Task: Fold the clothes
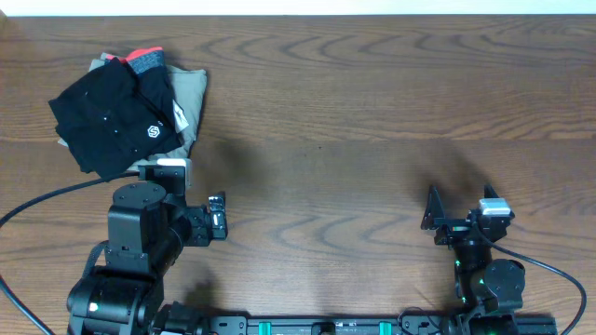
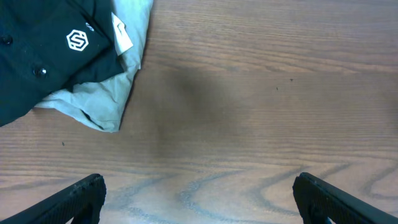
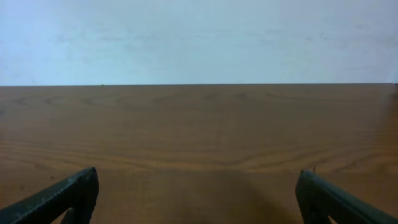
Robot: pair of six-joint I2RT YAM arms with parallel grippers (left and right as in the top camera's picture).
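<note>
Clothes, black soft fabric with white hexagon logo (image 1: 102, 121), lie compactly folded atop light blue-grey folded garments (image 1: 191, 93); folding apparently finished. Left gripper (image 2: 199, 190), right gripper (image 3: 199, 183): fingers spread wide, empty.

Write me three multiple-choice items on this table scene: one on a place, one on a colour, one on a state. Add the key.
1. The black garment lies
A. at the far left of the table, ahead of the left arm
B. in the middle of the table
C. at the near right edge

2. The hexagon logo on it is
A. red
B. white
C. yellow

3. The left claw is
A. shut on the garment
B. shut on nothing
C. open and empty

Key:
1 A, the overhead view shows it in the far left corner.
2 B, the left wrist view shows a white hexagon on black cloth.
3 C, its jaws stand wide apart over bare wood, short of the cloth.
</note>
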